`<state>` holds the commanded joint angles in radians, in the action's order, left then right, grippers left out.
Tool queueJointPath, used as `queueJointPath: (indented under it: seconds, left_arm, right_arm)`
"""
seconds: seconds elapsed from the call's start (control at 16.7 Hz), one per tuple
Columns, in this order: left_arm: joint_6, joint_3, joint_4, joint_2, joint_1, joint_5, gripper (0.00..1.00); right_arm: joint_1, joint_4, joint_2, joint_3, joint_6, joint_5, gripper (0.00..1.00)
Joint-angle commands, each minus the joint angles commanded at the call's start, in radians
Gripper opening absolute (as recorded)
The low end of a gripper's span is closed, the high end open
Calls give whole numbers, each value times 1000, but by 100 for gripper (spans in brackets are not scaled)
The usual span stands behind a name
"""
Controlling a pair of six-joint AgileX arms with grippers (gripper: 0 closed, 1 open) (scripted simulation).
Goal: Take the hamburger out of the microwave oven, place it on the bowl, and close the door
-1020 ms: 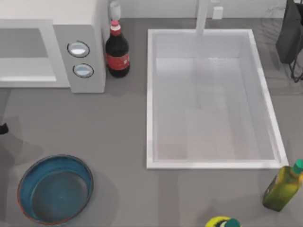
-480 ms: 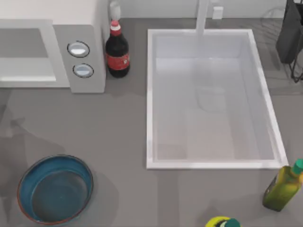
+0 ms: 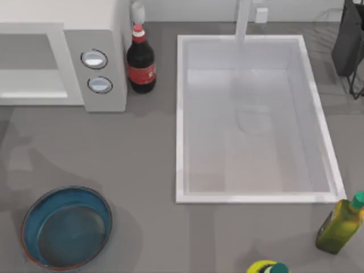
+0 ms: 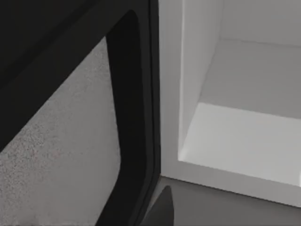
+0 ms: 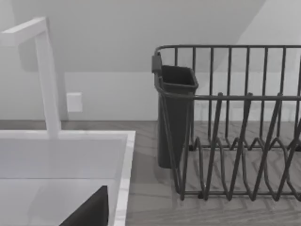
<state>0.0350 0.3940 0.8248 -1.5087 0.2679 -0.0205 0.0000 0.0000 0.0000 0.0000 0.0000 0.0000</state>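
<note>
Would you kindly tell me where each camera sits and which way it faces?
Top view: overhead, looking down on white microwave oven, teal bowl, white sink basin.
Left wrist view: close by the microwave's open cavity; a dark gripper tip shows.
Right wrist view: facing the dark wire dish rack beyond the sink rim, shared with top.

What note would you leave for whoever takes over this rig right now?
Left gripper: at the microwave's open front, beside the door; grip cannot be told.
Right gripper: parked near the sink, facing the rack; grip cannot be told.
Bowl: at the table's near left, empty.
The visible part of the cavity is bare; I cannot place the hamburger.
Done: door open.
Left: hamburger into bowl, door shut.
</note>
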Motion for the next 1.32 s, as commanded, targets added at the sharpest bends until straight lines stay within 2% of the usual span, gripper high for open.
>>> queueJointPath:
  seconds: [0.36,0.54,0.66,0.96,1.32]
  left_arm:
    - [-8,3,-7,-5,-7,-5,0]
    - [-98,55,-94,-19,-61,-44,0]
    - [-212,114,-200,-37,-121,-88,0]
    - [-674,313,-611,-112,-331,-232,0]
    - [-1452,591,-1275,-274,-619,-408,0]
  right_arm:
    - [0,0,0,0,0,0,100]
    - [0,0,0,0,0,0,100]
    - [0,0,0,0,0,0,100]
    - [0,0,0,0,0,0,100]
    - [0,0,0,0,0,0,100]
